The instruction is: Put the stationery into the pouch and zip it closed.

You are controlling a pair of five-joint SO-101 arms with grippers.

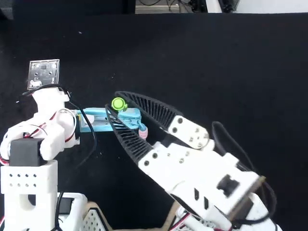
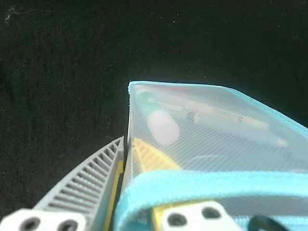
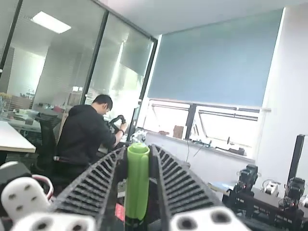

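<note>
Above the pouch (image 2: 211,144) clamped in the left pincer (image 1: 81,121), the right pincer (image 3: 138,149) grips a green marker (image 1: 118,104); zipping remains.

overhead looks down; left wrist close on pouch (image 2: 207,139); right wrist faces roomward.

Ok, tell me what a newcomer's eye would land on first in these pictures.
The bright green marker, upright between the right gripper's black ribbed jaws, at one end of the pale blue mesh pouch. Next, that pouch itself, held at its other end by the left gripper on the black table, stationery showing through its mesh.
</note>
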